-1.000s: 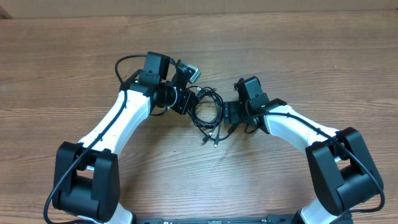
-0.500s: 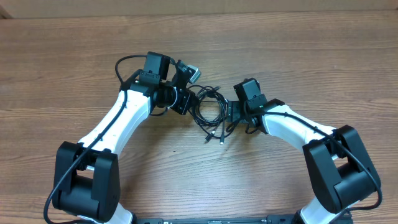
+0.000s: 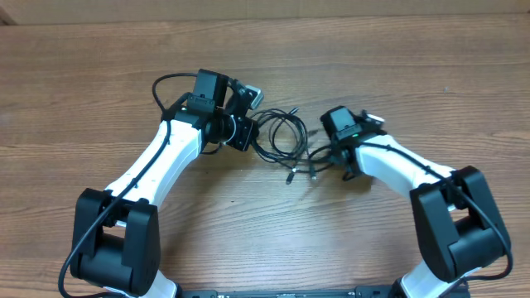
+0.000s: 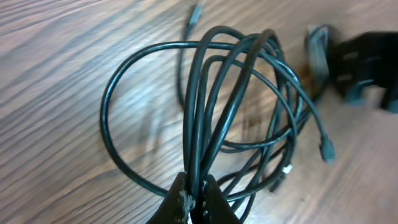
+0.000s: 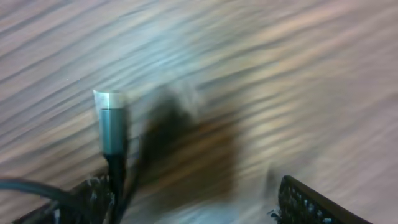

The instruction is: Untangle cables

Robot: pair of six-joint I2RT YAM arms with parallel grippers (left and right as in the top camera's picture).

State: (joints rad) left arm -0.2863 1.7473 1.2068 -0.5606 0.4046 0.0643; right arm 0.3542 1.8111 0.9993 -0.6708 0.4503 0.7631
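My left gripper [image 4: 198, 199] is pressed together on the cables [image 4: 198, 124], whose loops fan away from it toward my right gripper [image 5: 202, 202], spread wide beside a loose silver plug [image 5: 111, 127].

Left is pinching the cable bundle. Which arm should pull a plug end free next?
Right, probably. The left gripper is shut on the cables, anchoring them; the right gripper is open, a silver plug right beside one finger.
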